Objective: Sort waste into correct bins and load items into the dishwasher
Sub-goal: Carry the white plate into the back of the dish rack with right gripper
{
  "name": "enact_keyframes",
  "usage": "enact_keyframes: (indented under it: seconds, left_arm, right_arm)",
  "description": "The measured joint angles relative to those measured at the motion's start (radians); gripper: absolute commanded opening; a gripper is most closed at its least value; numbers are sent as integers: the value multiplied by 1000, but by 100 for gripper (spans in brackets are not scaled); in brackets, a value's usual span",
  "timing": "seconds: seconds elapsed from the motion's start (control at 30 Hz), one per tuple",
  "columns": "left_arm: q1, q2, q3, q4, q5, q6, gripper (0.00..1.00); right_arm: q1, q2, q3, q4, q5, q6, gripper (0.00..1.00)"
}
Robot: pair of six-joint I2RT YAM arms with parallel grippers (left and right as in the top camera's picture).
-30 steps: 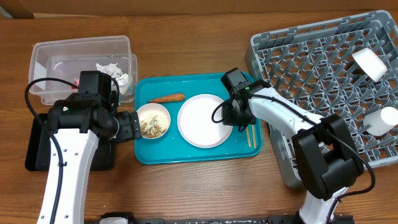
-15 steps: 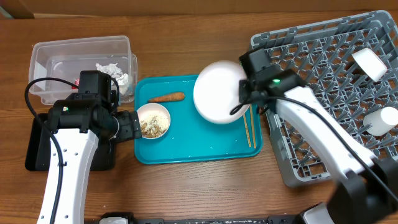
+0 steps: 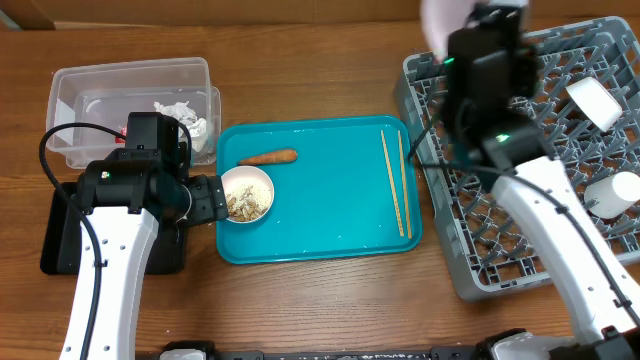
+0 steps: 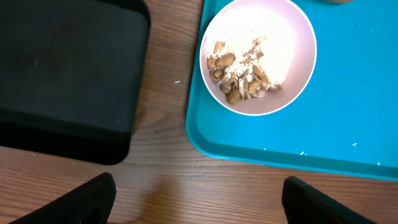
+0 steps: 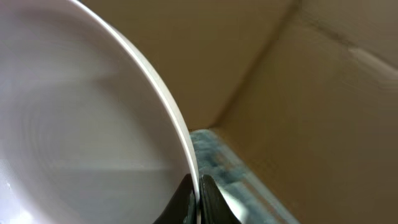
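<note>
Partway: tissue in clear tub. Right gripper pinched on plate rim, high at eleven o'clock of dish rack, seemingly not slotted. Left gripper wide, empty; scraps bowl, carrot, chopsticks left on teal tray.

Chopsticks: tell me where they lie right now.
Overhead view: the chopsticks lie side by side along the right edge of the teal tray, just left of the grey rack and well right of the bowl.

on tray: carrot, bowl of scraps, chopsticks by right edge; above far left corner of rack, blurred plate.
</note>
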State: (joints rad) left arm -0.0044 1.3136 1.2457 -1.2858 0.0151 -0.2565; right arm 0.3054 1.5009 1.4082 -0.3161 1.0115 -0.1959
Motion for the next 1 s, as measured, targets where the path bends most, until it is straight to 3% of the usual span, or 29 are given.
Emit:
enact_keyframes:
  seconds: [0.2, 0.43, 1.0]
  left_arm:
    - [0, 0, 0, 23, 0, 0, 89]
    - [0, 0, 0, 40, 0, -4, 90]
    - [0, 0, 0, 54, 0, -7, 91]
  right_arm:
    - [-190, 15, 0, 76, 59, -176, 4]
    - [-356, 143, 0, 117, 69, -256, 4]
    - [-382, 336, 0, 122, 80, -226, 4]
